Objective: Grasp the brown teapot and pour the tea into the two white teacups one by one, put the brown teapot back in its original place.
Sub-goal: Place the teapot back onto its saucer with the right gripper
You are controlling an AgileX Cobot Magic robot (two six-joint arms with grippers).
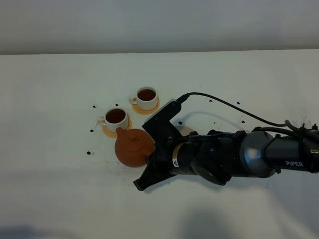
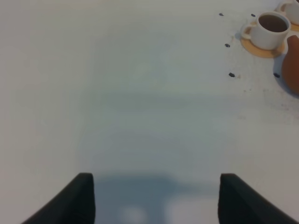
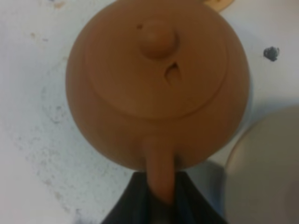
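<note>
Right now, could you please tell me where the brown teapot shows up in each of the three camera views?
Exterior high: the brown teapot sits left of centre, its handle in the right gripper.
Left wrist: only a brown sliver of it shows at the right edge.
Right wrist: it fills most of the frame, seen from above.
Shared landmark: the nearer teacup's orange-tan coaster, beside the teapot.

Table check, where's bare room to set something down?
Bare: the table left of the brown teapot, under the open left gripper. Crowded: the two white teacups, teapot and right gripper at centre.
</note>
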